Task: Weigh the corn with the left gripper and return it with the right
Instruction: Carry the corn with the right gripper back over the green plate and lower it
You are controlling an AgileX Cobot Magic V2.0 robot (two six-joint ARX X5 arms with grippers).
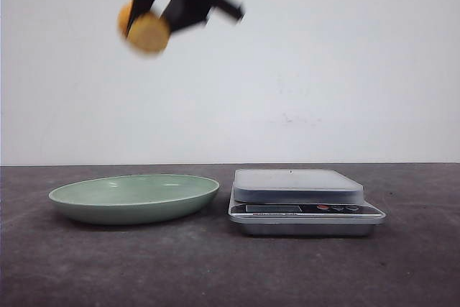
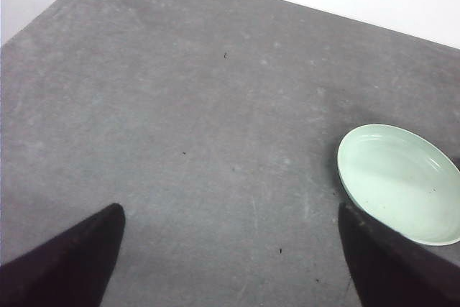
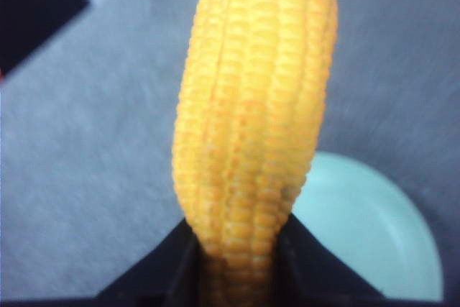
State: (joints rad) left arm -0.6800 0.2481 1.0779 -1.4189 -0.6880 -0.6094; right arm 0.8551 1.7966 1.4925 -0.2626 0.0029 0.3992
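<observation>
The right gripper (image 3: 241, 264) is clamping the corn (image 3: 251, 120), its two black fingers (image 3: 169, 271) pressing on the lower end of the cob in the right wrist view. In the front view the same gripper (image 1: 162, 16) is carrying the corn (image 1: 146, 30) high in the upper left of the frame, blurred, well above the green plate (image 1: 72, 203) at lower left. The left gripper (image 2: 230, 257) is holding nothing; its fingers (image 2: 72, 257) are standing wide apart at the bottom corners of the left wrist view, over bare table (image 2: 180, 106). The scale (image 1: 298, 199) is sitting just right of the plate, its platform bare, so the return leg appears to be under way.

Risk, as a judgement: the cob is being held only near one end, so most of its length is overhanging the grip; a quick move could be swinging or slipping it loose. Released from this height, the ribbed, round cob would likely be bouncing or rolling off the shallow plate rim (image 3: 424, 249) onto the table.

Open room: the space between corn and plate is standing free for a straight descent. The plate's right rim is lying close to the scale's left edge, leaving little margin there; left of the plate the table is running to the frame edge.
</observation>
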